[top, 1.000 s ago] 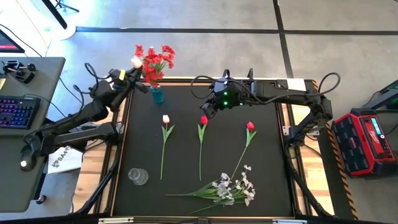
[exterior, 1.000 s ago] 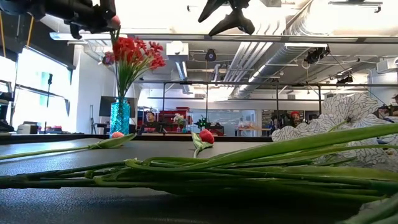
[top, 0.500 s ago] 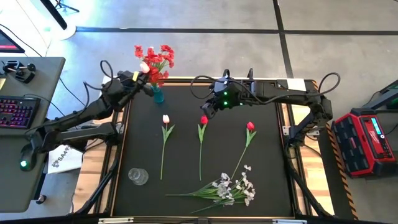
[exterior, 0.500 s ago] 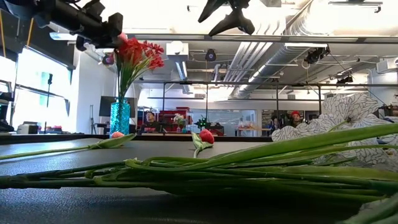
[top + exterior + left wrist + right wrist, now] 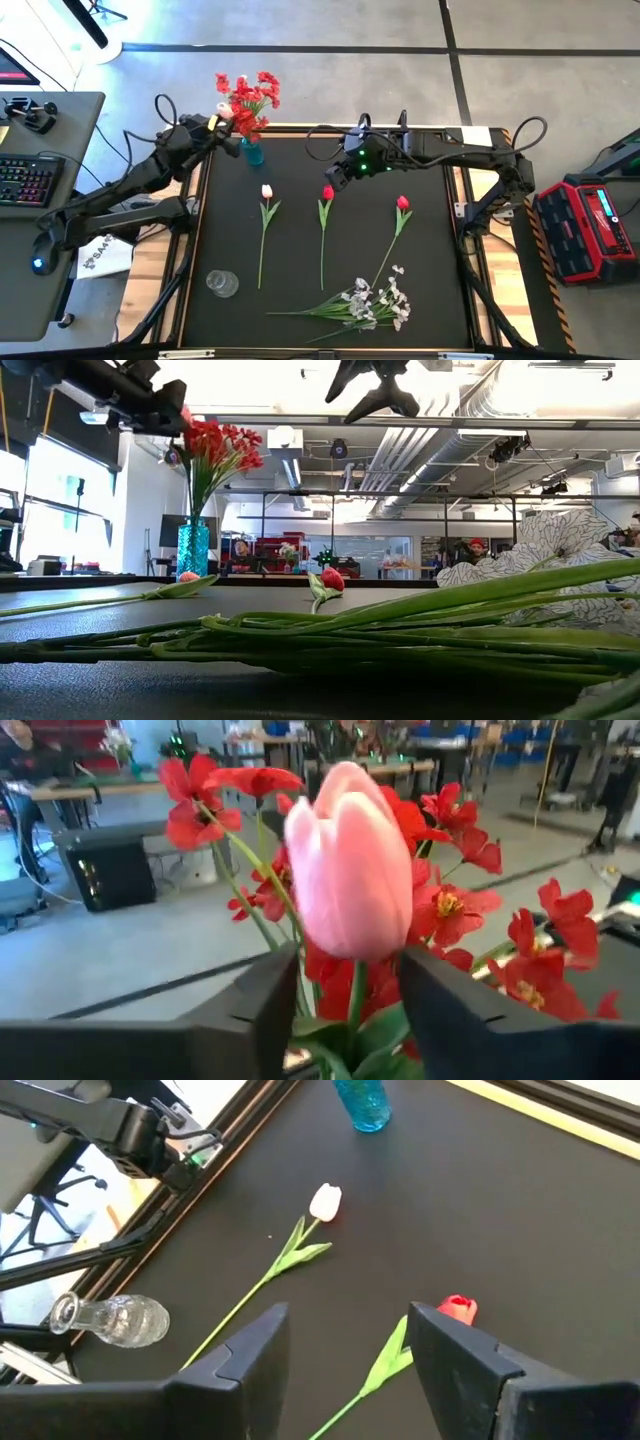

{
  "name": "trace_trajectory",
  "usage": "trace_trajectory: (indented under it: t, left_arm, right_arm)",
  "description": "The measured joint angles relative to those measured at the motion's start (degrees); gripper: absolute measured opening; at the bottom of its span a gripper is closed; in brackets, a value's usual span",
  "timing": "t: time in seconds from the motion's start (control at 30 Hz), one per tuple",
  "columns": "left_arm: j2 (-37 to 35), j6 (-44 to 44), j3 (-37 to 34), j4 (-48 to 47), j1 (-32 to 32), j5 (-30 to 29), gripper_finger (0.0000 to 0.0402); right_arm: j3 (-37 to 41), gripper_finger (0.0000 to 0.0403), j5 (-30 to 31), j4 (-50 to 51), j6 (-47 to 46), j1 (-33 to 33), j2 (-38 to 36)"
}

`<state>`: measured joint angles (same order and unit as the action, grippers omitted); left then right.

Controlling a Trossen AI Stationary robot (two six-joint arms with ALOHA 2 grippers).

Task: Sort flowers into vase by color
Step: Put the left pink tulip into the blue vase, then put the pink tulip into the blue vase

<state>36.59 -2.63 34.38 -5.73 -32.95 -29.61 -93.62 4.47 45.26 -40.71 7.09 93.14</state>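
Observation:
A blue vase (image 5: 252, 152) at the table's far left holds a bunch of red flowers (image 5: 250, 98). My left gripper (image 5: 350, 980) is up beside the bunch, open. A pink tulip (image 5: 345, 870) rises between its fingers, and its stem (image 5: 355, 1005) shows a gap on each side. My right gripper (image 5: 335, 172) hangs open above a red tulip (image 5: 458, 1308) lying on the mat. A pale tulip (image 5: 266, 190), another red tulip (image 5: 403, 203) and a white spray (image 5: 375, 303) also lie flat.
A clear glass vase (image 5: 222, 283) stands upright near the table's near-left corner. The white spray's stems (image 5: 330, 635) fill the low view's foreground. A desk with a keyboard (image 5: 25, 180) stands left of the table, a red case (image 5: 590, 225) right of it.
My left gripper has carried the pink tulip toward the table's right edge and a little down, in against the red bunch, then eased back slightly toward the left. My right gripper has kept still.

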Motion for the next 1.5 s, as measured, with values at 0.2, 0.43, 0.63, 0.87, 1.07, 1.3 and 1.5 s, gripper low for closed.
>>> trace_trajectory:
  t: [0.2,0.43,0.63,0.87,1.07,1.3,1.5]
  left_arm:
    - [0.0,-2.8,6.5,-11.7,0.0,3.1,0.024]
    - [0.1,-6.6,15.0,-25.8,0.2,4.5,0.0251]
    - [0.3,-15.3,14.3,-32.8,3.7,7.8,0.0247]
    - [1.7,-28.8,9.6,-35.5,12.5,8.7,0.0245]
    - [4.2,-39.2,3.7,-31.9,20.2,8.1,0.0239]
    - [12.5,-46.2,-0.9,-22.9,24.7,7.5,0.0232]
    - [21.1,-47.1,-1.0,-18.0,26.9,9.3,0.0228]
  right_arm:
    - [0.0,0.0189,0.0,0.0,-1.7,0.0,0.0]
    - [0.0,0.0189,2.0,2.6,-3.9,0.0,0.0]
    - [0.0,0.0189,10.1,13.9,-4.1,-0.2,0.5]
    - [9.1,0.0189,10.9,16.0,-8.0,0.4,0.7]
    - [19.8,0.0189,5.8,9.1,-13.5,-1.0,0.7]
    - [26.8,0.0189,4.4,0.6,-19.2,-3.1,0.7]
    - [27.4,0.0189,5.0,0.4,-20.3,-3.1,0.7]
